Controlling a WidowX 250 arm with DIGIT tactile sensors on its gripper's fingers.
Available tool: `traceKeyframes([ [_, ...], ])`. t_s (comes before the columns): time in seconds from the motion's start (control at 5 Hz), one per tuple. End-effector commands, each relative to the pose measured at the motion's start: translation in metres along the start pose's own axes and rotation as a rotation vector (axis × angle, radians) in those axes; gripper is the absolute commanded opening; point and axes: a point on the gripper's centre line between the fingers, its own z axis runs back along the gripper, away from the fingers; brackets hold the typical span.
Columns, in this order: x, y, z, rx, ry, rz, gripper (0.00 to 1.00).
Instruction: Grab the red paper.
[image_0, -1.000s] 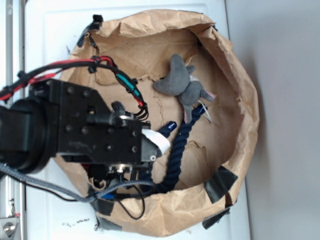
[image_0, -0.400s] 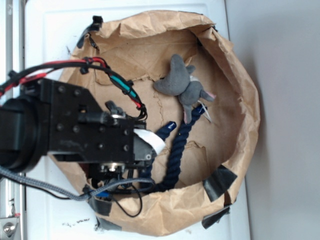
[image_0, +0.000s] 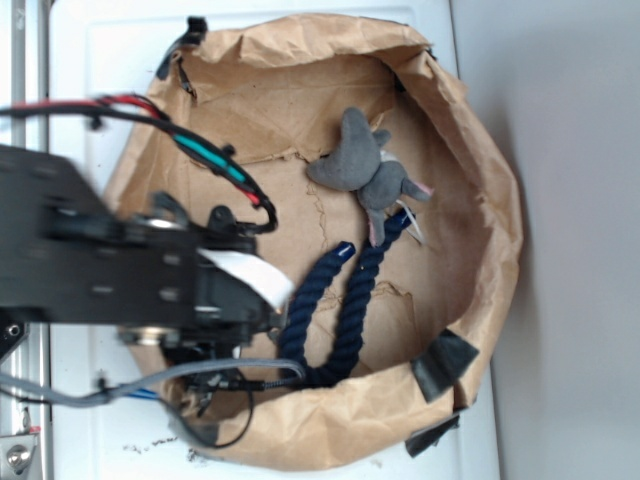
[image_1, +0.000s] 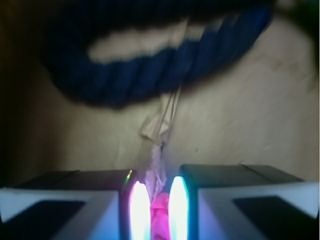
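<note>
On the left, your end effector is pinched narrow around a sliver of the red paper, which shows only between the fingers in the wrist view (the exterior view hides it under the arm). Keep the squeeze firm and lift straight up, clear of the blue rope just to its right. Count one red paper, one rope, one grey plush toy further right, all inside one brown paper bag.
</note>
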Motion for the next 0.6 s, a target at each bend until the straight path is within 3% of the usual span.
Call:
traceKeyframes([
  [0.0, 0.036, 0.044, 0.095, -0.029, -0.187, 0.031, 0.0],
  [0.2, 0.049, 0.065, 0.116, -0.039, -0.224, 0.04, 0.0],
  [0.4, 0.054, 0.072, 0.116, 0.026, -0.229, 0.059, 0.0],
])
